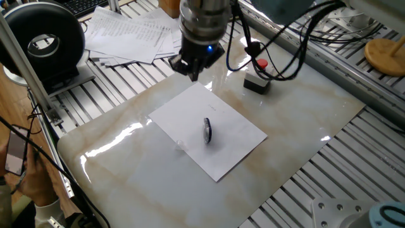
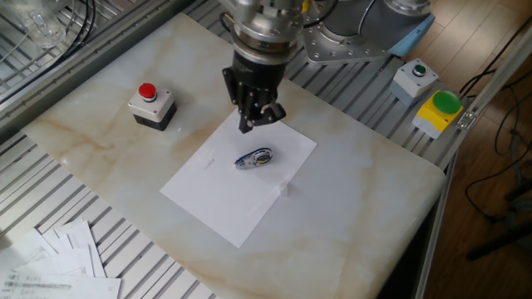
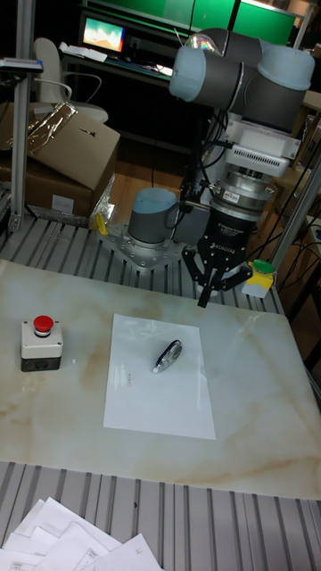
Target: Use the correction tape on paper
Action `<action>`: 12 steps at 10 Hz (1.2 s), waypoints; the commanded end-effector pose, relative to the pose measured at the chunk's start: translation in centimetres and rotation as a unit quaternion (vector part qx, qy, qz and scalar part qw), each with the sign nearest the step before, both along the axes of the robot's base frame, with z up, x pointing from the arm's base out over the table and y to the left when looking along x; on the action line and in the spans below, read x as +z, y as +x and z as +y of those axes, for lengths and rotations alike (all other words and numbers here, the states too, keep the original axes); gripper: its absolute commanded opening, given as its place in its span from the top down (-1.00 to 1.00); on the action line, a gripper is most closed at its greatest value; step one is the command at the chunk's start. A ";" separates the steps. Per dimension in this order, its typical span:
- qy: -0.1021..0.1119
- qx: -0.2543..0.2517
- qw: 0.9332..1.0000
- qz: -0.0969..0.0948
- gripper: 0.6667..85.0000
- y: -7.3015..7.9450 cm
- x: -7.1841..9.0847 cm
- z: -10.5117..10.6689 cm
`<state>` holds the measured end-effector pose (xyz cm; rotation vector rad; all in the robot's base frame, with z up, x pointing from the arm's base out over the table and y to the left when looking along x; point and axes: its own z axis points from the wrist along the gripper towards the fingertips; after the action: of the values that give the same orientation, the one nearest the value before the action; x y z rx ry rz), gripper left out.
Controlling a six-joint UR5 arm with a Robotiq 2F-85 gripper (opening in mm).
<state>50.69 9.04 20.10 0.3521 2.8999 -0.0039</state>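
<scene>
1. Tape (image 2: 253, 159) stands on its narrow edge near the middle of the paper (image 2: 218, 193), nothing touching it. My read: upright and loose like that, it needs a top-down pick before any swipe.
2. Paper sits flat on the marble table (image 2: 366, 195), roughly square to the table edges, faint marks on it left of the tape in the tall view. Bare sheet all round the tape, so there's room to drag.
3. Gripper (image 2: 256, 119) hangs above the paper's far corner, short of the tape, pointing down. Fingers look close together and hold nothing; can't tell if there's a gap.
4. Around: red-button box (image 2: 151, 105) on the table, well apart from the paper. Printed sheets (image 1: 130, 33) piled off the slab. Green button (image 2: 445, 105) and a small grey box (image 2: 415, 76) off the table edge.
5. Nothing stands between gripper and tape. The tape's narrow upright stance looks like the main risk: fingers may knock it over.
</scene>
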 end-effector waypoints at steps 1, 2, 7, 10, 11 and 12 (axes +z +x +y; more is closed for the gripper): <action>-0.001 0.018 1.000 0.022 0.99 -1.2 0.2 -0.6; 0.007 0.027 0.999 0.029 0.99 -0.8 0.7 -1.1; 0.041 0.060 0.995 0.073 0.99 -0.1 3.1 -1.9; 0.014 0.060 0.997 0.055 0.99 1.0 3.2 -3.2; 0.018 0.060 0.997 0.054 0.99 1.0 3.2 -3.0; 0.021 0.056 0.997 0.052 0.99 1.1 3.2 -2.9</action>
<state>51.38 6.07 23.02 0.1957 3.0328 0.0424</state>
